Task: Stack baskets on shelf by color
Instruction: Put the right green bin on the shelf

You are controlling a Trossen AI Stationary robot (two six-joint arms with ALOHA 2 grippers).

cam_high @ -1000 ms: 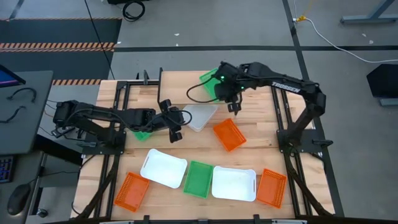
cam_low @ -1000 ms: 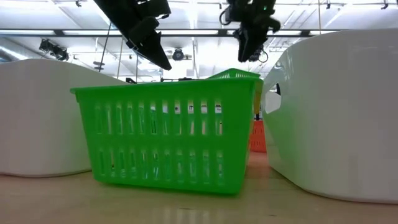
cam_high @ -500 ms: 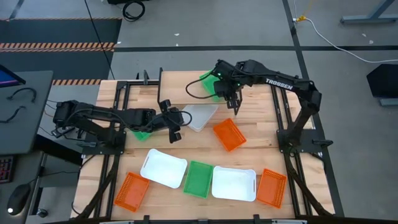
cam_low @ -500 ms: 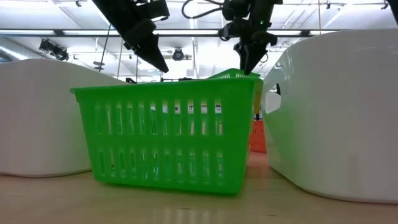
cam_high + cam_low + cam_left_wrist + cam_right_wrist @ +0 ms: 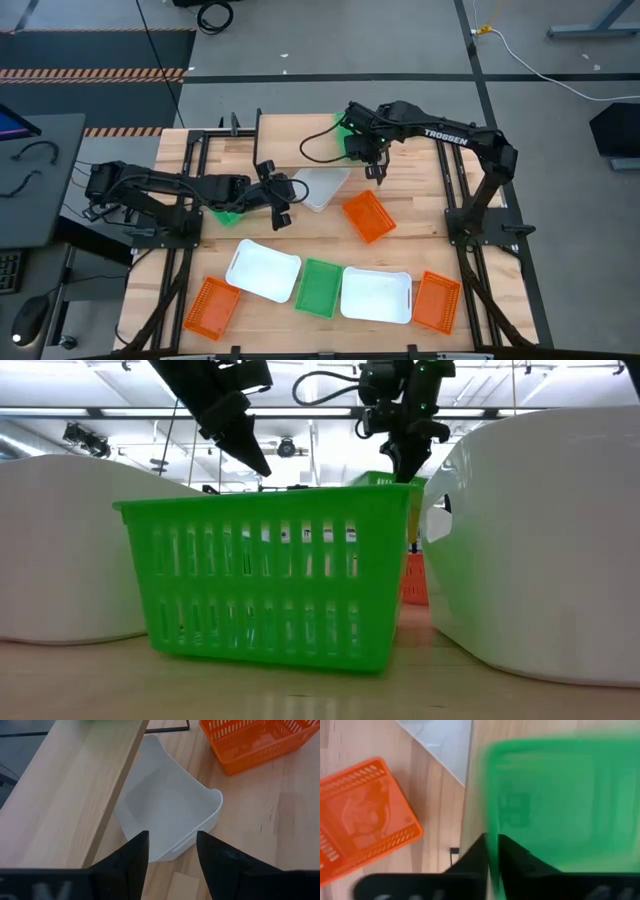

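The right hand (image 5: 492, 851) pinches only the thin rim of a green basket (image 5: 555, 800) above the shelf (image 5: 70, 795) at the far side, so the basket may tilt or slip; the left hand (image 5: 170, 851) waits spread near a white basket (image 5: 167, 810).

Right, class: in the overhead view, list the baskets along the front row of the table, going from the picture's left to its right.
orange basket → white basket → green basket → second white basket → second orange basket
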